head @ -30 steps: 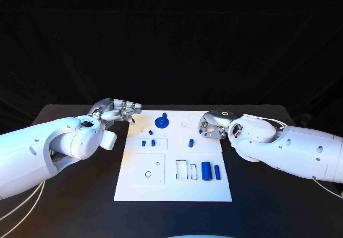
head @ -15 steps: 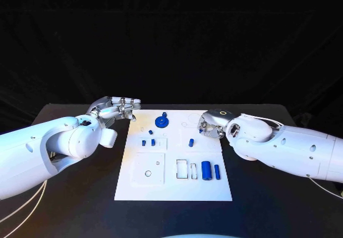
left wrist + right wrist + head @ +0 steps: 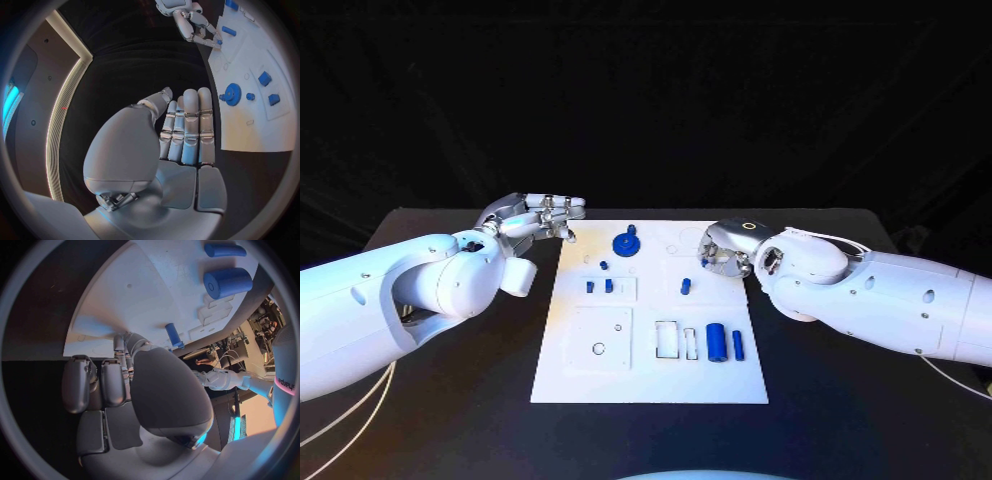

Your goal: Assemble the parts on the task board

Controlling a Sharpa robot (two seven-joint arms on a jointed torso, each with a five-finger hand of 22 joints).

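The flat white rectangular task board (image 3: 651, 350) lies at the frame's centre, small blue plastic parts (image 3: 717, 343) scattered on it. The silver left hand (image 3: 540, 217), at the board's upper-left corner, is released, fingers straight and holding nothing. The silver right hand (image 3: 728, 252) sits at the board's upper-right edge with fingers curled; whether it holds anything cannot be told.

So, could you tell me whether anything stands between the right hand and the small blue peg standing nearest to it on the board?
Nothing visible does. The right hand hovers over the task board's right edge, and only bare white board lies between it and the small blue peg. The left hand is off the board's far left corner.
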